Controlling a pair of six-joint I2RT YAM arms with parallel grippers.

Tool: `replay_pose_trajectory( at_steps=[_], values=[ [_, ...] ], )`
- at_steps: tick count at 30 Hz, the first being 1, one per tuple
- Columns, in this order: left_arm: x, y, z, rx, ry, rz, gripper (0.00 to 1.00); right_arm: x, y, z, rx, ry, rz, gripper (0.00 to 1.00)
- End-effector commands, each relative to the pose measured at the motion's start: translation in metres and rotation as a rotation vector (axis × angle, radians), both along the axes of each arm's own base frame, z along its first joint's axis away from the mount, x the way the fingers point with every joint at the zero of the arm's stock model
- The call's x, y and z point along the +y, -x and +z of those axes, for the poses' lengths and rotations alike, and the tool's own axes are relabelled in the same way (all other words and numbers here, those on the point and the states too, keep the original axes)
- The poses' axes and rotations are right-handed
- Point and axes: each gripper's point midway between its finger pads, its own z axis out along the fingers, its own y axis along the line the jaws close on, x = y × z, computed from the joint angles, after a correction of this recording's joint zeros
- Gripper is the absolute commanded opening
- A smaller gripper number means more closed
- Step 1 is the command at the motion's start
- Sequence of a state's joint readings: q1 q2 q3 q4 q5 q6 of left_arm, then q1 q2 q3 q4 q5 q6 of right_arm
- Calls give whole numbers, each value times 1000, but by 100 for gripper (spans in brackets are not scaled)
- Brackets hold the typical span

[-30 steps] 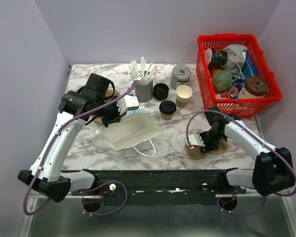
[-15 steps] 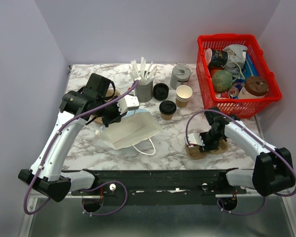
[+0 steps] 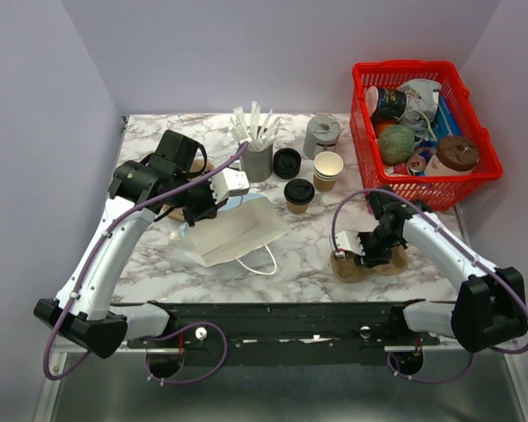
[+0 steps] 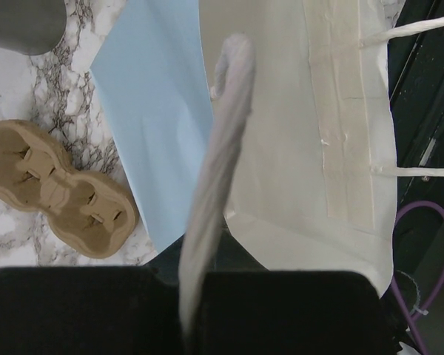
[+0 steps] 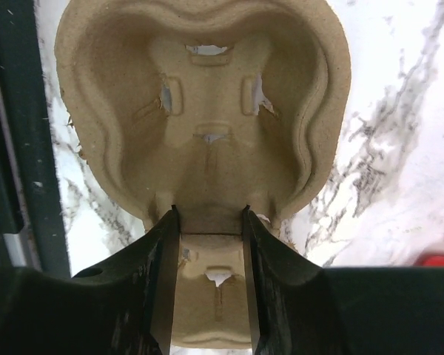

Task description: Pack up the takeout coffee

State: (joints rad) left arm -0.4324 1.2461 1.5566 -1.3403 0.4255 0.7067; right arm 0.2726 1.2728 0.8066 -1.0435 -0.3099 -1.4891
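**Mid-table: takeout coffee (image 3: 299,195) upright, claws on bag and carrier**

Coffee stands on the marble table (image 3: 308,272), long axis vertical, black lid up. It's just beside the lidless cup stack (image 3: 327,170) and well apart from both claws. Left claw (image 3: 231,185) is pressed together on the twisted handle (image 4: 218,185) of the white paper bag (image 3: 233,233), which is held up by it. Right claw (image 5: 207,222) is pinching the waist of a pulp cup carrier (image 5: 207,111) near the front edge. Red basket (image 3: 422,192) sits far right. Walls are plain lavender.
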Motion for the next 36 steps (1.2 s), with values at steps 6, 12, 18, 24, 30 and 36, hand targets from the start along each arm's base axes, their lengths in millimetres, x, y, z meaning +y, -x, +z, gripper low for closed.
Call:
replay_pose_trajectory(
  at_steps=[6, 12, 18, 24, 30, 36],
  values=[
    [-3, 28, -11, 150, 25, 17, 0, 43, 14, 130, -51, -300, -122, 1],
    [-21, 32, 4, 185, 133, 4, 0, 96, -12, 296, -247, -708, -200, 1],
    [-29, 31, 6, 228, 161, 0, 0, 159, -8, 413, -288, -1004, -50, 1],
    [-33, 27, 12, 235, 172, -8, 0, 222, 46, 435, -193, -1109, 218, 1],
    [-36, 22, 12, 236, 165, -24, 0, 254, 74, 404, -89, -1098, 390, 1],
    [-44, 16, 18, 266, 197, 3, 0, 273, 87, 386, -78, -1125, 491, 1]
  ],
)
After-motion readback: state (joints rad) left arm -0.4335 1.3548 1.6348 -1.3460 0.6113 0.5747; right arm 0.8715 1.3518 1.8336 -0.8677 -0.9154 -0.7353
